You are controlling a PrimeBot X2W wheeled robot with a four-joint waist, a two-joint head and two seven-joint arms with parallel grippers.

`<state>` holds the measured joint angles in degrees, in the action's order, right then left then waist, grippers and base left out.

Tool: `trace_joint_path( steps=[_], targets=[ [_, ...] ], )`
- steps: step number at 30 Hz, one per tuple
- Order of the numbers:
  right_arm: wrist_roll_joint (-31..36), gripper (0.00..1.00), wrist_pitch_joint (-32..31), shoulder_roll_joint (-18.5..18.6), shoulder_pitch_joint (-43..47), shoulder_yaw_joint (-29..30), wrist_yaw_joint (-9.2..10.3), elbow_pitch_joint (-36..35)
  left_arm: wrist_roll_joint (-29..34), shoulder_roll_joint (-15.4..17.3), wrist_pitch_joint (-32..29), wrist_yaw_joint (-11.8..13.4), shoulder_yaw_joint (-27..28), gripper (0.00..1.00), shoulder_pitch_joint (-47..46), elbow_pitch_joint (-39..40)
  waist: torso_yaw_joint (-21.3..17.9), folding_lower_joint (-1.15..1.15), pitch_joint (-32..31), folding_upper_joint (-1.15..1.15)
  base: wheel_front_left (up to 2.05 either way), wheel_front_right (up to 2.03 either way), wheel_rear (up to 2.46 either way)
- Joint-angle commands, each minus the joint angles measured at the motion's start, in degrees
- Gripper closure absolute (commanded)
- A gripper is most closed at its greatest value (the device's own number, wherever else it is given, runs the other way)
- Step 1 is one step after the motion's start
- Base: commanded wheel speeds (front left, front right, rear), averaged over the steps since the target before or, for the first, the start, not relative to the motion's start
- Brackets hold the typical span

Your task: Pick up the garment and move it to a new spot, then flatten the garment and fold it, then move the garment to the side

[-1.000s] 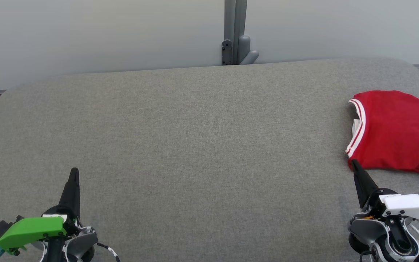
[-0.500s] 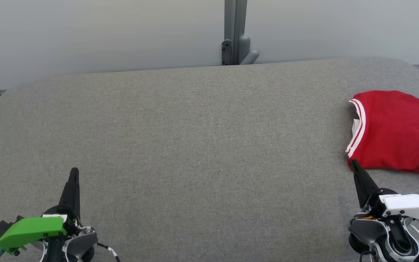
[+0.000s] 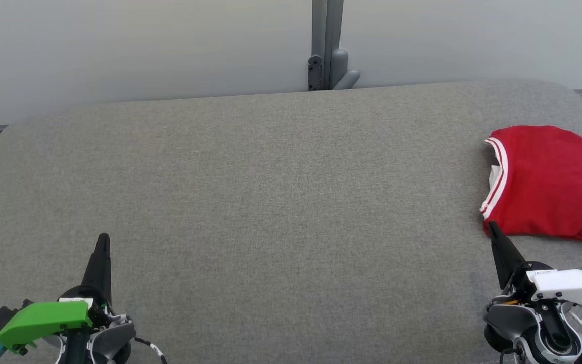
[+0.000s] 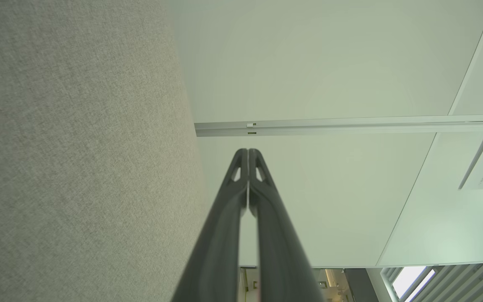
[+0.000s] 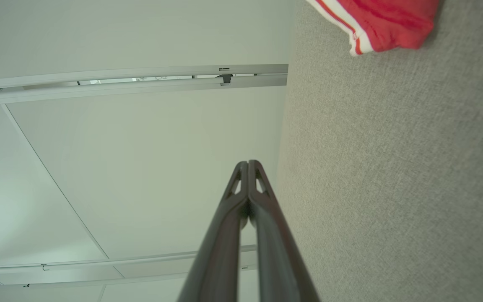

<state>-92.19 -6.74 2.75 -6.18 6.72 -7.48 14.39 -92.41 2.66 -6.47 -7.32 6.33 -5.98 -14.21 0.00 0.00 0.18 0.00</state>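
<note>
Grey padded surface (image 3: 271, 202), folded red garment (image 3: 553, 182) at its right edge; left gripper (image 3: 103, 237), right gripper (image 3: 491, 226), both jaws clenched empty

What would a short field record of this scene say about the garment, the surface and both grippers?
garment: red garment, white-striped trim, looks folded, lying at the right edge
surface: grey fabric surface, rounded far corners
left gripper: left gripper shut, empty, lower left
right gripper: right gripper shut, empty, tip by the garment's near corner, not gripping it
task stage: garment seems set aside
</note>
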Motion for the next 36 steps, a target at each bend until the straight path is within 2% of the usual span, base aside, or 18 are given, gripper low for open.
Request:
trace_joint_path(
  steps=[1, 36],
  targets=[
    [-0.34, 1.00, -0.16, 0.24, -0.50, -0.02, -0.02, -0.30, -0.04, 0.40, -0.01, -0.32, 0.15, 1.00, -0.77, 0.13, 0.00, 0.00, 0.00, 0.00, 0.00, 0.00, 0.00],
    [-0.35, 1.00, -0.15, 0.25, -0.50, -0.02, -0.02, -0.29, -0.04, 0.40, -0.02, -0.33, 0.15, 1.00, -0.77, 0.13, 0.00, 0.00, 0.00, 0.00, 0.00, 0.00, 0.00]
  ],
)
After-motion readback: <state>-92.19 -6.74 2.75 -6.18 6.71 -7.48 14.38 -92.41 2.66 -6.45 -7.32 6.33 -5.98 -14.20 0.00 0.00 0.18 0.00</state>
